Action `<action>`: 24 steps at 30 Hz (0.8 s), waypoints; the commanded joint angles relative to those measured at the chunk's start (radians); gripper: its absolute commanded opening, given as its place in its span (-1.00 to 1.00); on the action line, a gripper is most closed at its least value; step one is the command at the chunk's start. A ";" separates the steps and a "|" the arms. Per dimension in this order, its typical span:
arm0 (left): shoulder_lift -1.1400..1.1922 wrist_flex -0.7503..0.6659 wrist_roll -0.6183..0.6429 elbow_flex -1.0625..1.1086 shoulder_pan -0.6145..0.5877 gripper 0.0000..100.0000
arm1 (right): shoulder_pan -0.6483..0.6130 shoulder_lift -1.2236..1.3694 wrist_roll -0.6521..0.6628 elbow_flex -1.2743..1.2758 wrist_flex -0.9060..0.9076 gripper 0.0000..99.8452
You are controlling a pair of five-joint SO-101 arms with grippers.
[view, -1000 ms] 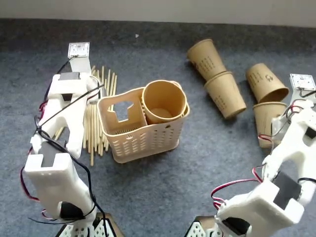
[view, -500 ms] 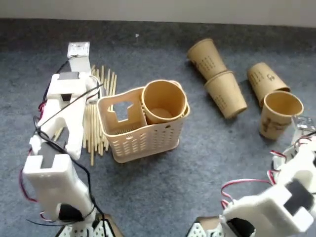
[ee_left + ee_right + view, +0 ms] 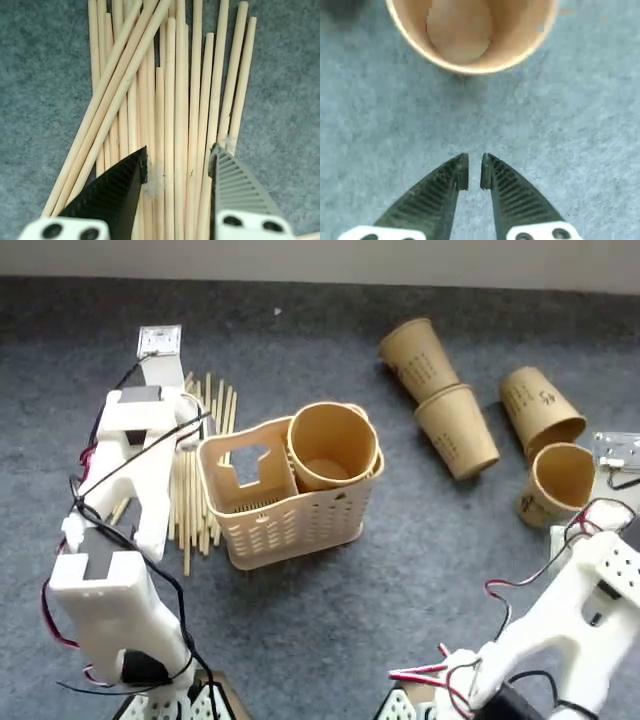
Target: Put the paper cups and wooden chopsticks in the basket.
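Chopsticks (image 3: 170, 90), beside basket (image 3: 290, 525) in high view, lie under your left gripper (image 3: 180, 161), part open, empty; right gripper (image 3: 474, 172) nearly closed, empty, facing cup (image 3: 470, 30).

Soft, even, moderately bright light; faint diffuse shadow under the basket (image 3: 300, 525).

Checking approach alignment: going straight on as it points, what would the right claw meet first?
Likely the rim of the tan paper cup, whose mouth faces the right claw; depth is unclear.
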 commanded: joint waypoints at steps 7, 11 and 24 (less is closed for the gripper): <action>-0.015 -0.005 0.003 -0.004 -0.002 -0.56 | -0.213 0.096 -0.222 -0.400 -0.001 -0.79; -0.015 -0.005 0.003 -0.004 -0.002 -0.56 | -0.236 0.308 -0.219 -0.567 0.033 -0.62; -0.015 -0.009 0.003 -0.004 -0.002 -0.56 | -0.321 0.687 -0.178 -0.914 0.332 -0.61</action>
